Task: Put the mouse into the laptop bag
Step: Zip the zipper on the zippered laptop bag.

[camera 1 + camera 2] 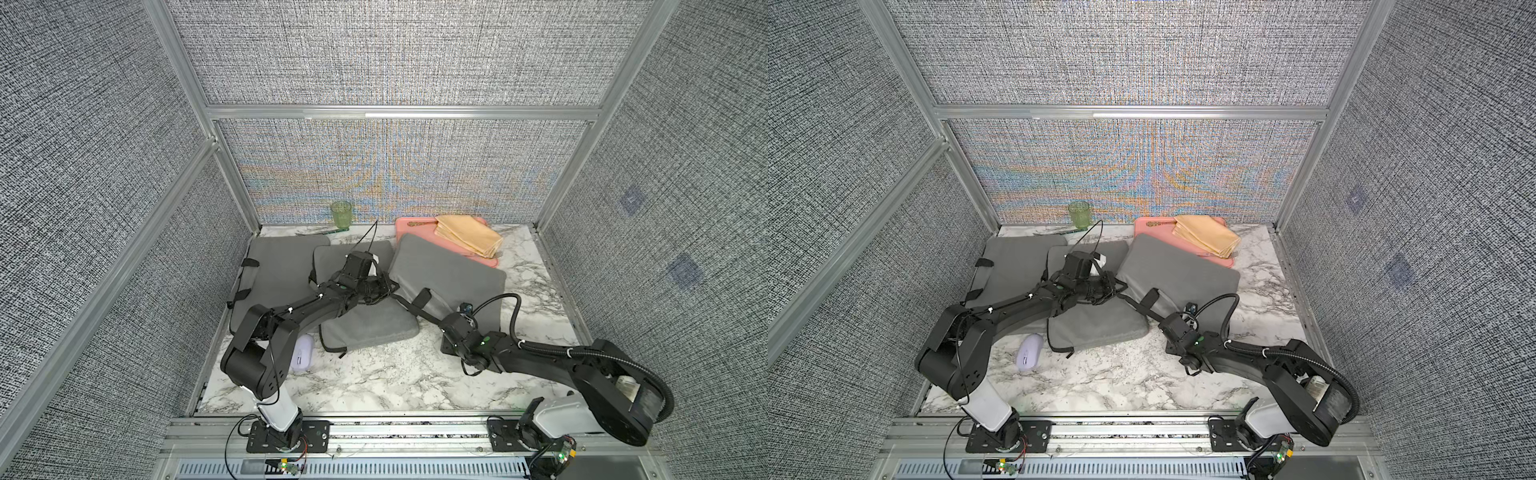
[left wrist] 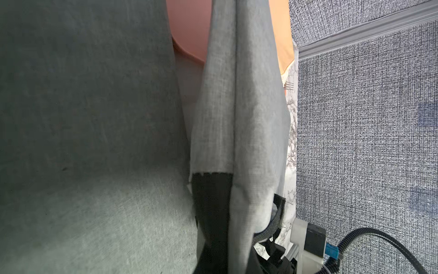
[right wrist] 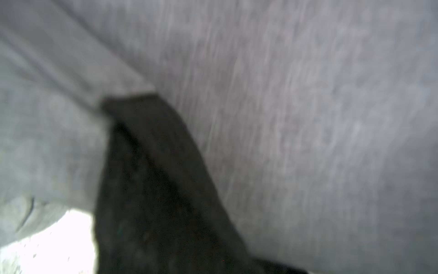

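A lavender mouse (image 1: pixel 302 351) (image 1: pixel 1030 347) lies on the marble table beside my left arm's elbow, with neither gripper near it. The grey laptop bag (image 1: pixel 449 274) (image 1: pixel 1179 274) rests tilted at centre right, a black strap (image 1: pixel 420 303) on its near edge. My left gripper (image 1: pixel 384 289) (image 1: pixel 1111 286) is shut on that bag's edge. In the left wrist view the grey flap (image 2: pixel 248 118) and the strap (image 2: pixel 211 208) run down into the jaws. My right gripper (image 1: pixel 438 322) (image 1: pixel 1160 324) sits at the strap (image 3: pixel 154 189). Its fingers are hidden and the view is blurred.
Two more grey bags lie to the left (image 1: pixel 282 266) and in front (image 1: pixel 365 328), under my left arm. At the back stand a green glass (image 1: pixel 341 214) and a pink tray (image 1: pixel 409 228) with a tan napkin (image 1: pixel 467 239). Fabric walls close three sides.
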You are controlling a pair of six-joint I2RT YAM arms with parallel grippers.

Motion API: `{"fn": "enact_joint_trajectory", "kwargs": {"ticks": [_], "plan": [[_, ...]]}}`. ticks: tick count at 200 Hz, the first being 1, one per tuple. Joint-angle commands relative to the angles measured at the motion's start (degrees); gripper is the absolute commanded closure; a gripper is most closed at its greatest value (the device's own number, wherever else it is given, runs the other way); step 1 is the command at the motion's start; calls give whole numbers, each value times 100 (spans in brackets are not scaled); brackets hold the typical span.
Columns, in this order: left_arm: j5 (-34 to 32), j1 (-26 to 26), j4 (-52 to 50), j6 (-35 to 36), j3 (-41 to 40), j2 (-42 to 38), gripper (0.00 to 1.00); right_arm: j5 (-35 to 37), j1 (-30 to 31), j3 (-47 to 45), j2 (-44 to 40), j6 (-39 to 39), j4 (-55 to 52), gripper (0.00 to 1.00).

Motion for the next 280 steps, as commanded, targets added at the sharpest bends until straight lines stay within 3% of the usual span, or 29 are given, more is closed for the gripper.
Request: {"fn": "enact_joint_trajectory", "kwargs": {"ticks": [1, 8, 23, 39, 60, 120, 169, 248, 280], "plan": [[22, -3, 524, -18, -3, -72, 100, 516, -39, 111, 138, 135, 47, 48], [27, 1, 524, -17, -3, -68, 100, 562, -79, 163, 204, 187, 2, 52], [36, 0, 524, -12, 5, -64, 100, 562, -144, 204, 315, 167, 98, 69], [36, 2, 524, -18, 10, -46, 100, 468, -175, 212, 374, 61, 270, 77], [-2, 7, 473, 7, 52, -12, 100, 392, -184, 224, 338, 29, 247, 100], [-189, 102, 18, 268, 713, 447, 100, -86, -163, -423, -888, -16, -260, 100], [-349, 522, -144, 360, 960, 615, 100, 223, -193, -854, -2155, 944, -2252, 100], [194, 728, 129, 486, 1505, 1092, 100, -668, -128, -1220, -3515, 528, -2237, 100], [299, 584, -369, 522, 2287, 1537, 12, -1098, 147, -1262, -3726, 309, -1680, 100]]}}
